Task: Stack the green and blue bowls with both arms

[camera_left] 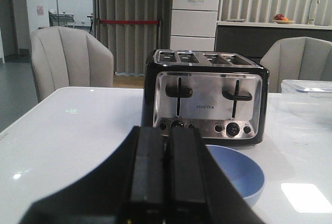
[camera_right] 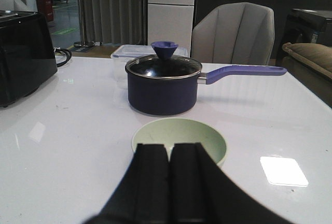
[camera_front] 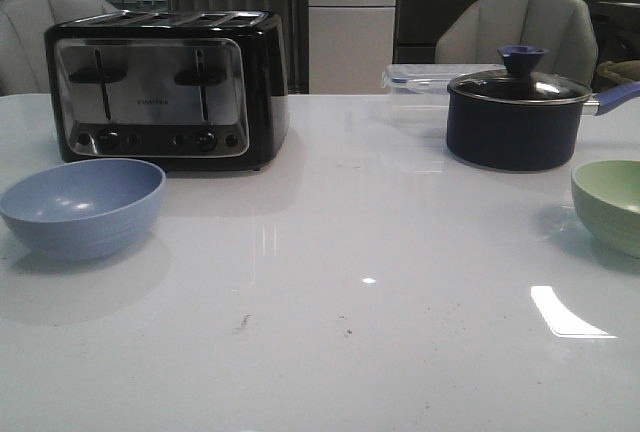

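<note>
Progress: nothing of the stacking is done, as far as I can judge; both bowls sit apart and empty on the counter (camera_front: 330, 352), neither lifted.
Blue bowl: the blue bowl (camera_front: 82, 206) rests upright just ahead of the left gripper (camera_left: 167, 182) and slightly to its right, partly hidden behind the fingers in the left wrist view; the toaster (camera_front: 165, 87) stands just beyond it.
Green bowl: the green bowl (camera_right: 179, 140) rests upright directly ahead of the right gripper (camera_right: 170, 182), its near rim hidden behind the fingers; the lidded pot (camera_right: 162, 84) stands beyond it, with a clear container (camera_right: 124, 53) behind that.
Left gripper: closed, the two fingers pressed together, holding nothing.
Right gripper: closed likewise, only a thin seam between the fingers, holding nothing.
Separation: the two bowls lie well apart, one before each gripper.
Left to do: most likely each gripper must spread its fingers, take a bowl by the rim, and one bowl must be carried over and set into the other.
</note>
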Robot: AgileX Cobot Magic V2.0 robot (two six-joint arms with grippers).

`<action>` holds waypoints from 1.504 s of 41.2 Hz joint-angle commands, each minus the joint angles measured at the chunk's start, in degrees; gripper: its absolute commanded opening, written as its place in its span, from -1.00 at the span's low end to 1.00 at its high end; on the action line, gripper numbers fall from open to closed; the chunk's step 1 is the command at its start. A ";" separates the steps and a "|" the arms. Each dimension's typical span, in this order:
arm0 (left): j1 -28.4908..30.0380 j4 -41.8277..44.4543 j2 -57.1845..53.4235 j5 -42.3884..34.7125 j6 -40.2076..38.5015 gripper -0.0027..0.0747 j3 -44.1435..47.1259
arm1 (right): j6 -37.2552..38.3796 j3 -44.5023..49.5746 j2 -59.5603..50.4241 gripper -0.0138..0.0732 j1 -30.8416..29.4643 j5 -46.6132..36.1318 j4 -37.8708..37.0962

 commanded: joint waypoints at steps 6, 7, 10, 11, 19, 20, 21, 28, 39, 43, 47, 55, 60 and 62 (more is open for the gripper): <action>0.15 -0.28 -1.20 -5.06 -0.15 -0.69 0.38 | -0.32 -0.17 -0.98 -0.55 -0.20 -5.35 0.26; 0.15 -0.28 -1.20 -5.06 -0.15 -0.69 0.38 | -0.32 -0.17 -0.98 -0.55 -0.20 -5.35 0.26; 0.15 -0.28 -1.20 -5.06 -0.15 -0.69 0.38 | -0.32 -0.17 -0.98 -0.55 -0.20 -5.35 0.26; 0.15 -0.28 -1.20 -5.06 -0.15 -0.69 0.38 | -0.32 -0.17 -0.98 -0.55 -0.20 -5.35 0.26; 0.15 -0.28 -1.20 -5.06 -0.15 -0.69 0.38 | -0.32 -0.17 -0.98 -0.55 -0.20 -5.35 0.26; 0.15 -0.28 -1.20 -5.06 -0.15 -0.69 0.38 | -0.32 -0.17 -0.98 -0.55 -0.20 -5.35 0.26; 0.15 -0.28 -1.20 -5.06 -0.15 -0.69 0.38 | -0.32 -0.17 -0.98 -0.55 -0.20 -5.35 0.26; 0.15 -0.28 -1.20 -5.06 -0.15 -0.69 0.38 | -0.32 -0.17 -0.98 -0.55 -0.20 -5.35 0.26; 0.15 0.07 -1.20 -7.51 -0.15 -0.69 0.26 | -0.32 -0.17 -0.98 -0.55 -0.20 -8.51 0.26; 0.15 0.07 -1.20 -9.44 -0.15 -0.69 -1.45 | -0.32 -1.95 -0.98 -0.55 -0.20 -11.22 0.26; 0.15 0.07 -0.96 -7.63 -0.15 -0.69 -5.83 | -0.32 -6.82 -0.85 -0.55 -0.20 -7.56 0.26; 0.15 0.17 2.49 1.43 -0.15 -0.69 -17.98 | -0.32 -20.52 4.31 -0.55 -0.20 3.91 0.20; 0.15 0.28 8.18 8.24 -0.15 -0.69 -26.89 | -0.32 -28.61 10.46 -0.55 -0.20 9.69 0.20; 0.15 0.28 10.76 11.51 -0.15 -0.69 -30.36 | -0.32 -31.44 12.89 -0.55 -0.20 12.63 0.20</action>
